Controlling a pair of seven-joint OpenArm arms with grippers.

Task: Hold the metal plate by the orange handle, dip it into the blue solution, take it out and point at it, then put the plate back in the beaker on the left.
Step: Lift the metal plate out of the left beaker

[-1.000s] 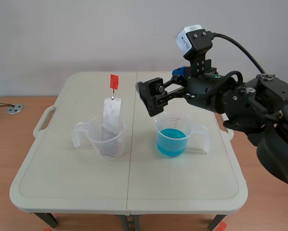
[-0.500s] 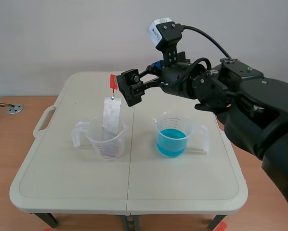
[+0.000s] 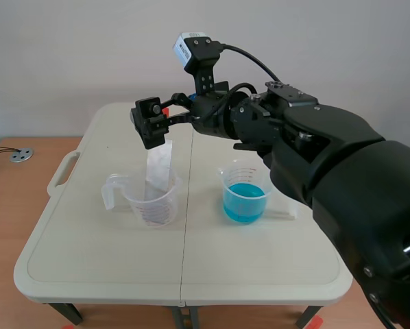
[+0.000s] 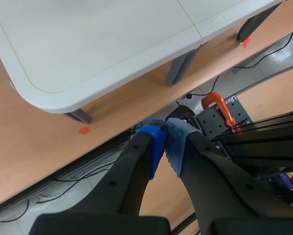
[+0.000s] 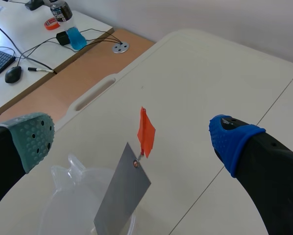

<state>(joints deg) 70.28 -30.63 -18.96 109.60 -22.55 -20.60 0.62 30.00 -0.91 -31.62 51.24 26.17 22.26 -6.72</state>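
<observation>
Table (image 3: 88,260) | plate (image 3: 157,170) stands in beaker (image 3: 154,207) | right gripper (image 5: 132,137) wide, flanking orange handle (image 5: 146,132) | left gripper (image 4: 165,144) closed

My right arm (image 3: 308,151) is basically all chunky matte-black shells. There's a white camera box (image 3: 190,48) on it, with a black cable (image 3: 245,53) coming out behind the box. Ahead of the box, my right pincer (image 3: 151,127) wears a grey-green pad (image 5: 36,139) and a blue pad (image 5: 230,139), both dotted. Left pincer (image 4: 165,147): one blue, one grey.

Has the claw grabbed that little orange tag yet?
No, the right gripper stands wide open, and the orange handle sits untouched in the gap between its two fingers.
</observation>
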